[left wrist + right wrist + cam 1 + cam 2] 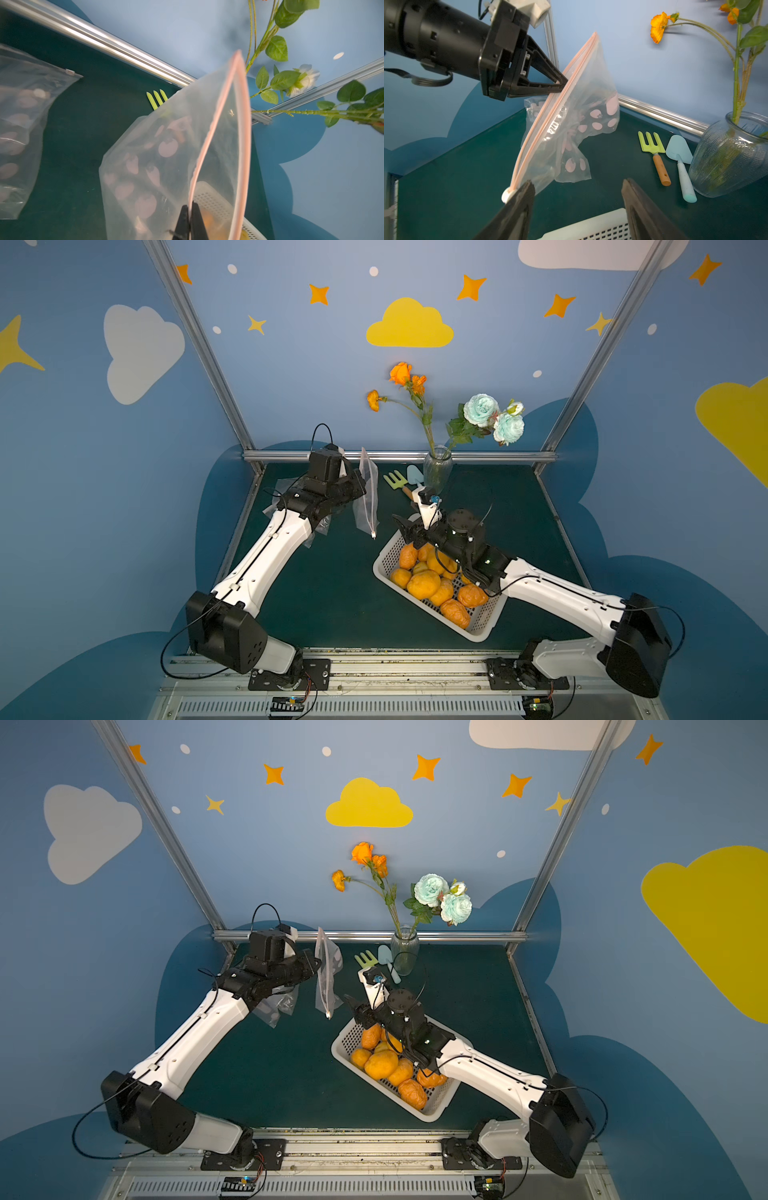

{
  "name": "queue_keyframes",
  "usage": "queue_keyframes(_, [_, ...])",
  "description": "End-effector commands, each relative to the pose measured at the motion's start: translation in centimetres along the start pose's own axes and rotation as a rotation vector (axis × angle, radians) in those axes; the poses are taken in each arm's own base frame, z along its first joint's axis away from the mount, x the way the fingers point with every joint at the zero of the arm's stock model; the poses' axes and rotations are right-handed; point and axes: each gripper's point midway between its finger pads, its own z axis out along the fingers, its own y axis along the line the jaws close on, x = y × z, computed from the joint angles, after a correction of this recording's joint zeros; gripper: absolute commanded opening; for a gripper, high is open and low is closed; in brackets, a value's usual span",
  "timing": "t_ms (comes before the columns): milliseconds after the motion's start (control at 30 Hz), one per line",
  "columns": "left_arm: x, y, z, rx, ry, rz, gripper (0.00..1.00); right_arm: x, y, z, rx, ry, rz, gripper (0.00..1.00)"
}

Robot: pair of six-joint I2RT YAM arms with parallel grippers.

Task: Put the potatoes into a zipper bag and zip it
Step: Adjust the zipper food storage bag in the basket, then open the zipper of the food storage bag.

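Observation:
A clear zipper bag (368,497) (326,977) printed with pink shapes hangs above the table at the back left. My left gripper (364,486) (190,204) is shut on one pink lip of its mouth. The two lips (243,124) stand parted. The white slider (507,194) sits at the bag's low end. My right gripper (404,529) (578,182) is open and empty. One of its fingertips (527,187) is right by the slider. Several orange potatoes (424,583) (380,1065) lie in a white perforated basket (473,632) (428,1115) under my right arm.
More clear bags (282,497) (25,124) lie on the table under my left arm. A green garden fork (651,143), a pale blue trowel (679,153) and a glass vase (436,470) of flowers stand at the back, close behind my right gripper.

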Motion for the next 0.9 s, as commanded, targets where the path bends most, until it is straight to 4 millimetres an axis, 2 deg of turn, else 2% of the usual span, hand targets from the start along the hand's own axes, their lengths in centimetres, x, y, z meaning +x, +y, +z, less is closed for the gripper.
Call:
queue_keyframes(0, [1.4, 1.0, -1.7, -0.144, 0.017, 0.161, 0.03, -2.4, -0.1, -1.3, -0.044, -0.006, 0.1, 0.71])
queue_keyframes(133, [3.6, 0.4, -1.4, -0.162, 0.036, 0.231, 0.03, -2.0, 0.3, 0.2, -0.073, 0.073, 0.128, 0.73])
queue_keyframes(267, [5.7, -0.1, -0.4, -0.123, 0.096, 0.248, 0.03, -0.1, 0.6, 3.8, -0.085, 0.22, 0.159, 0.73])
queue_keyframes(367, [6.4, 0.1, 0.3, -0.127, 0.114, 0.248, 0.03, 1.3, 0.4, 6.2, -0.078, 0.288, 0.183, 0.71])
queue_keyframes(500, [6.7, 0.4, 0.5, -0.132, 0.119, 0.246, 0.03, 3.3, -0.6, 8.7, -0.018, 0.371, 0.204, 0.63])
queue_keyframes(600, [6.3, 0.7, 0.4, -0.153, 0.103, 0.25, 0.03, 4.1, -0.9, 9.6, -0.009, 0.398, 0.204, 0.55])
queue_keyframes(733, [5.7, 1.4, 0.5, -0.199, 0.079, 0.252, 0.03, 4.4, -0.9, 10.0, -0.009, 0.406, 0.199, 0.46])
queue_keyframes(867, [4.9, 2.4, 0.5, -0.261, 0.064, 0.243, 0.03, 4.8, -1.2, 9.9, 0.01, 0.413, 0.196, 0.46])
